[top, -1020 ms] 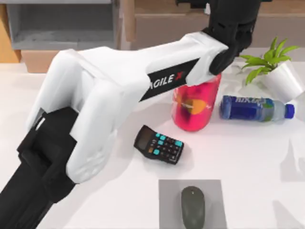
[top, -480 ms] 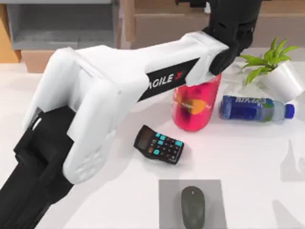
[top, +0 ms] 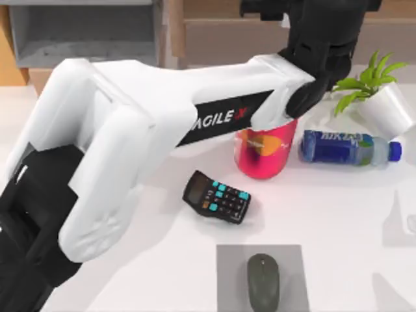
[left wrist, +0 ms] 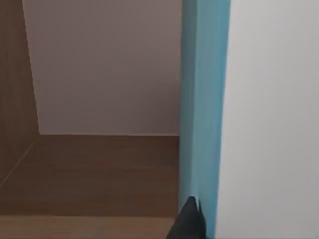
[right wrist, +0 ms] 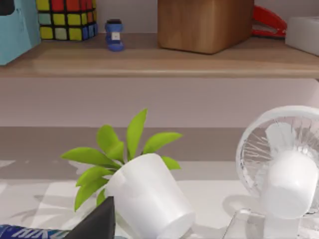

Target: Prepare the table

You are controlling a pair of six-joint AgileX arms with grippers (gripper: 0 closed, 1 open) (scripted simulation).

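White smooth desktop table point(top: 338, 214): rigid, heavy, slick; likely nothing to grasp. Left gripper point(top: 322, 26) at one o'clock by light-wood shelf unit point(top: 214, 32), right gripper point(right wrist: 97, 224) facing white plant pot point(right wrist: 149, 199); cannot tell either grip.

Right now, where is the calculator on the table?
In the top view the calculator lies flat near the middle of the table, just in front of the red bottle and behind the grey mat with the mouse.

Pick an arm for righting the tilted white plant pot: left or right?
Right, probably. Its wrist view faces the plant pot close ahead on the table. The left gripper is away in the shelf unit, against a blue-edged panel.
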